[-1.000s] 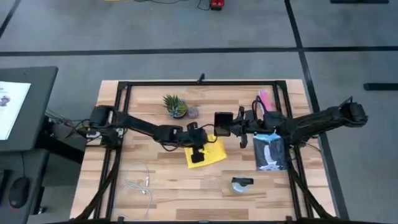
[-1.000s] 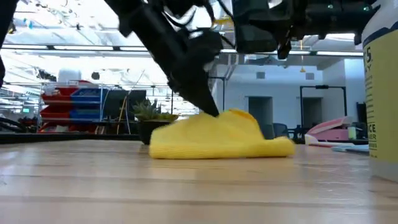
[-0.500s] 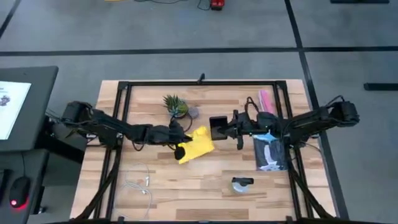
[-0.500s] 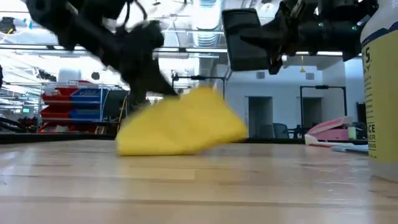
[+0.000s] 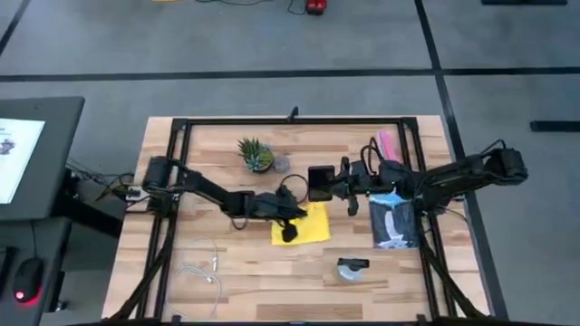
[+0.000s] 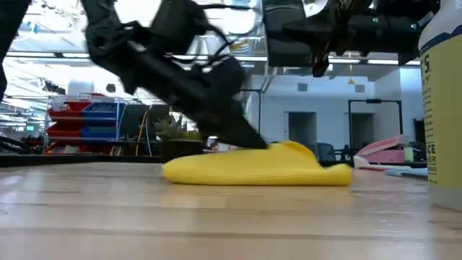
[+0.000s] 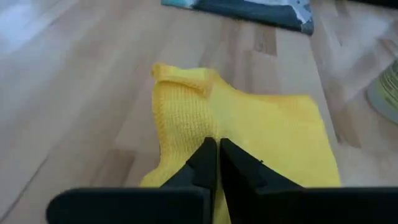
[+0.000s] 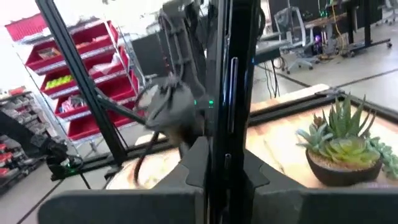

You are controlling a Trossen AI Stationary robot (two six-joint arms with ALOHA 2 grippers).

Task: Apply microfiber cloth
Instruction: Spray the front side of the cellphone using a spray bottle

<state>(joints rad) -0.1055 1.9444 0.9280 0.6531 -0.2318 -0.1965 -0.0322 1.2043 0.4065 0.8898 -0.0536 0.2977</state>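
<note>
A robotics lab or workshop in an open industrial hall: a wooden table inside a black metal frame stands on grey floor marked with dark tape lines. Behind it rise racks of red and blue parts bins, office chairs and desks, bright ceiling lights and grey doors. A computer screen sits beside the table.

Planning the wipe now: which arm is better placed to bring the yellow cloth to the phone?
Left. The left gripper is shut on the microfiber cloth, which lies on the table. The right gripper is busy holding the black phone raised just beyond the cloth.
</note>
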